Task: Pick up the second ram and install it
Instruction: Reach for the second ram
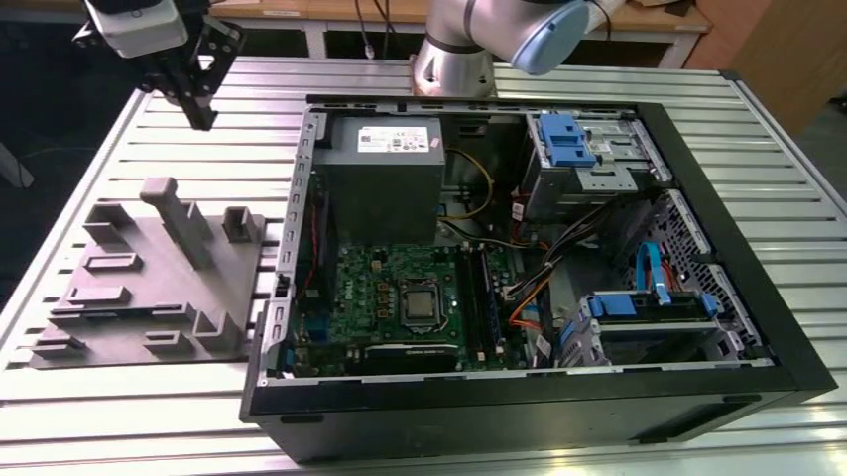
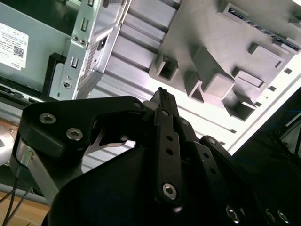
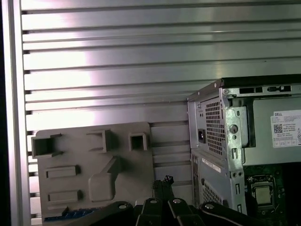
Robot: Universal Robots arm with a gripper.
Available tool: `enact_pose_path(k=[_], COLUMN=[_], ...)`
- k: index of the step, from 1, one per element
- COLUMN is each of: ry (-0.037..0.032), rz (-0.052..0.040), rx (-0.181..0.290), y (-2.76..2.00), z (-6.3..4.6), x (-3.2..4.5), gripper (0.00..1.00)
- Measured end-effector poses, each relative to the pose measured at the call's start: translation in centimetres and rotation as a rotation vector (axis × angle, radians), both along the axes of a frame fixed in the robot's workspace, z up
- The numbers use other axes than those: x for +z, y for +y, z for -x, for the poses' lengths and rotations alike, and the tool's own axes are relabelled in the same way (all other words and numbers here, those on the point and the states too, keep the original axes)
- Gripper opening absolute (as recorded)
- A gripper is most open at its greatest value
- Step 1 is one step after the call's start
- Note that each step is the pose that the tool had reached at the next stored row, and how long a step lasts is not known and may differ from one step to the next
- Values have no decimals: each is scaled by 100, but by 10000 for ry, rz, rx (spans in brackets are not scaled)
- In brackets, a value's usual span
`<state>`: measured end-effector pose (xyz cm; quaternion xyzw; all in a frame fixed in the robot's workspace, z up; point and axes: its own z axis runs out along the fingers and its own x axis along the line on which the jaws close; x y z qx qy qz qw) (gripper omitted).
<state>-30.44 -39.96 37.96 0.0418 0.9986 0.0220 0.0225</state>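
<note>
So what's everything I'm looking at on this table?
Table: one, silver slatted metal, under everything.
Computer case: one, black, open, lying on its side mid-table.
Power supply: one, grey, inside the case.
Circuit board: one, green, inside the case beside the power supply.
Drive brackets: two, blue, inside the case toward the exterior view's right.
Parts tray: one, grey, on the table at the exterior view's left of the case.
Memory stick: one, dark blue, along one edge of the tray.
Robot arm: one, silver with a pale blue cap, behind the case.
Gripper: one, black, shut and empty, above the table beyond the tray.
</note>
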Motion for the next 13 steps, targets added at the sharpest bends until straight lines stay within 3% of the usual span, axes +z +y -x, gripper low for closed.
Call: enact_pose_path(k=[13], ry=[0], rz=[0], rx=[-1], y=[-8], z=[240], x=[-46], gripper=[10])
